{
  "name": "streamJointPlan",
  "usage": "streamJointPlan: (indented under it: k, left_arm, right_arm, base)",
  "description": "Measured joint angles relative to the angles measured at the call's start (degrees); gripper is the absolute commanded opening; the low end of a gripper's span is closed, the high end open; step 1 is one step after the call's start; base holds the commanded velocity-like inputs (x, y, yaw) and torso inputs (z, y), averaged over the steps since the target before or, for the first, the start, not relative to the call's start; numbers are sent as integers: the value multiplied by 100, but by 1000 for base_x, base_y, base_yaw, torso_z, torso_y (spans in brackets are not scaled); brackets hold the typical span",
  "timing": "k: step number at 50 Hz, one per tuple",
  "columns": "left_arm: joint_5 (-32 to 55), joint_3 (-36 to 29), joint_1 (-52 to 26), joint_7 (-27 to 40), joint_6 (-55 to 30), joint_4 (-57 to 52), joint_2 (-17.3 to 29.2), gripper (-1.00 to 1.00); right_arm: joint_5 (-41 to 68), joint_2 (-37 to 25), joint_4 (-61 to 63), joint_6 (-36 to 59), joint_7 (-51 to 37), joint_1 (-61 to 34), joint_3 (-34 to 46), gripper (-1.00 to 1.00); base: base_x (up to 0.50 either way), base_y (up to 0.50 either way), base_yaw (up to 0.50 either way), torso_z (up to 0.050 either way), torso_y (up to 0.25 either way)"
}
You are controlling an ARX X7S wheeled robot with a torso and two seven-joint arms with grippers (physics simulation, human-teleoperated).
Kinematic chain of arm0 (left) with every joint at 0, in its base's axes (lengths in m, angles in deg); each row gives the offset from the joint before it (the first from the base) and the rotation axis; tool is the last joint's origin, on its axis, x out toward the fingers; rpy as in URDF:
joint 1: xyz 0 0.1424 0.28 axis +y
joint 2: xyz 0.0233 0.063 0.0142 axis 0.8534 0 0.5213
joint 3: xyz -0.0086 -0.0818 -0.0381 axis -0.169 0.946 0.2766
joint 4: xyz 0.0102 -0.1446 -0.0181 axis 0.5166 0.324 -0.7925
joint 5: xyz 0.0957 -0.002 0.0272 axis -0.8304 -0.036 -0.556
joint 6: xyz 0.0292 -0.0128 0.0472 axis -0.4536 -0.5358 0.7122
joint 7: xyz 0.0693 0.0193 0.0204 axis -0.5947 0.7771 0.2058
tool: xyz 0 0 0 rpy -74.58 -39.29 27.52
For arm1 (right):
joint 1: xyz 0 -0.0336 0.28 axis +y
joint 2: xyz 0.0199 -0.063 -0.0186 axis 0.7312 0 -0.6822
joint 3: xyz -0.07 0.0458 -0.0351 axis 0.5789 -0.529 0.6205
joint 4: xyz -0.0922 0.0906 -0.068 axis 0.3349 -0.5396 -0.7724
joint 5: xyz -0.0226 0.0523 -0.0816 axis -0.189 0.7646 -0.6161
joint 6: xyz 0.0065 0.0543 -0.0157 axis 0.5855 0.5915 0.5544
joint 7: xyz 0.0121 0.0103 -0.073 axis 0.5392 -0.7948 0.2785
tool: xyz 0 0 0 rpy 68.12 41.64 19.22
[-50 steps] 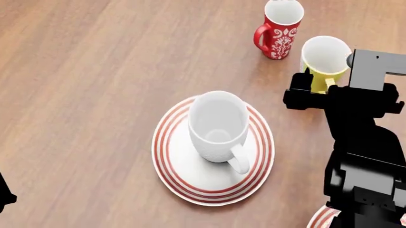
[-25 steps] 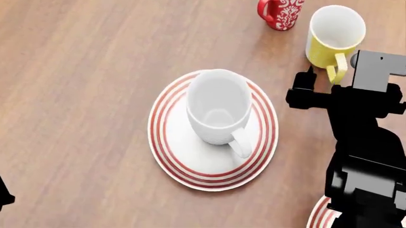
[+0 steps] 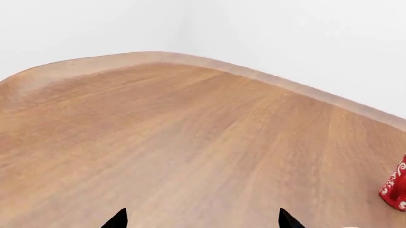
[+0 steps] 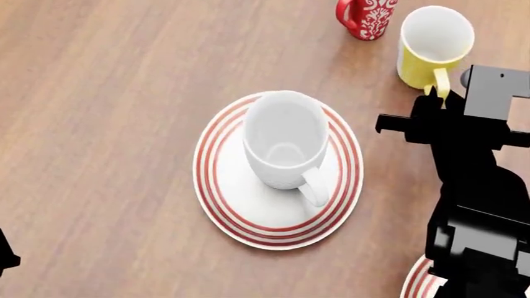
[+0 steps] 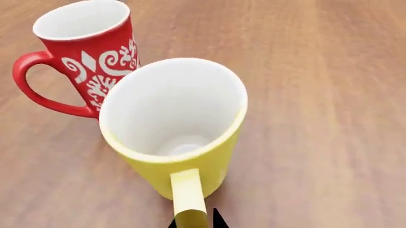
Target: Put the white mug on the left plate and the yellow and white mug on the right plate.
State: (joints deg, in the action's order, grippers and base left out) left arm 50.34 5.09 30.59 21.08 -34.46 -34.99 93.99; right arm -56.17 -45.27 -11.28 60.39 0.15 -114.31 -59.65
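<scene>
The white mug (image 4: 284, 139) stands upright on the left plate (image 4: 223, 198) in the middle of the head view, its handle toward me. The yellow and white mug (image 4: 431, 43) stands on the table at the far right; it also shows in the right wrist view (image 5: 174, 123). My right gripper (image 4: 436, 98) (image 5: 195, 222) is closed narrowly on the mug's handle, one black fingertip on each side. Only a sliver of the right plate (image 4: 418, 279) shows at the bottom right, behind my right arm. My left gripper (image 3: 201, 221) is open and empty over bare wood.
A red mug with a white ornament pattern (image 4: 367, 15) (image 5: 82, 57) stands just beside the yellow mug, on its far left; it also shows in the left wrist view (image 3: 396, 190). The table's rounded far edge (image 3: 159, 56) meets a white wall.
The head view shifted, so mugs and plate slid up the picture. My right gripper moved right onto the yellow mug's handle and closed round it. The left arm stayed put.
</scene>
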Motion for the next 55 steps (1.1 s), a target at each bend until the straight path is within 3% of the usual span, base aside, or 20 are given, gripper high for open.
streamJointPlan:
  k: [7,27,49,55]
  left_arm:
    - [4,-14,-3,3,8,5,8,100]
    - [-1,-55,-52,-11,32,83,42,100]
    - [0,-74,-55,-6,82,142,56,100]
    - [31,-51,-38,43,79,139,46,100]
  right_arm:
    - [59,19,162,-225,92,140,-4,-100]
    - [292,159,3375,187,202,1650,-133,-100]
    - [107,185,4552,466,48,2385,40,-100]
    - [354,141,5591,885,237,2989,-49,-100]
  base:
    - [0,0,0,0,0]
    - [0,0,0,0,0]
    - [0,0,0,0,0]
    - [0,0,0,0,0]
